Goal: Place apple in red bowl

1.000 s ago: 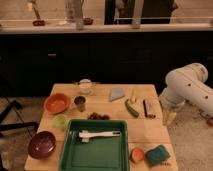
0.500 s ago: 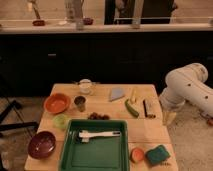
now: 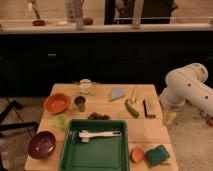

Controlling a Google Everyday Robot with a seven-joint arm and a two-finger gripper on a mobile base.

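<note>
At the near right corner of the table [image 3: 145,131] we see the apple [image 3: 136,154], lying just beside the teal sponge [image 3: 158,155] and to the right of the green tray [image 3: 100,155]. Farther back on the left sits the red bowl [image 3: 57,103], with the metal cup [image 3: 80,103] next to it, well apart from the apple. Off the table's right edge our gripper [image 3: 169,118] hangs pointing down, fingers apart and holding nothing.

apple [image 3: 137,154]: front-right corner (small, orange-red) | red bowl [image 3: 56,103]: left edge, upright
</note>
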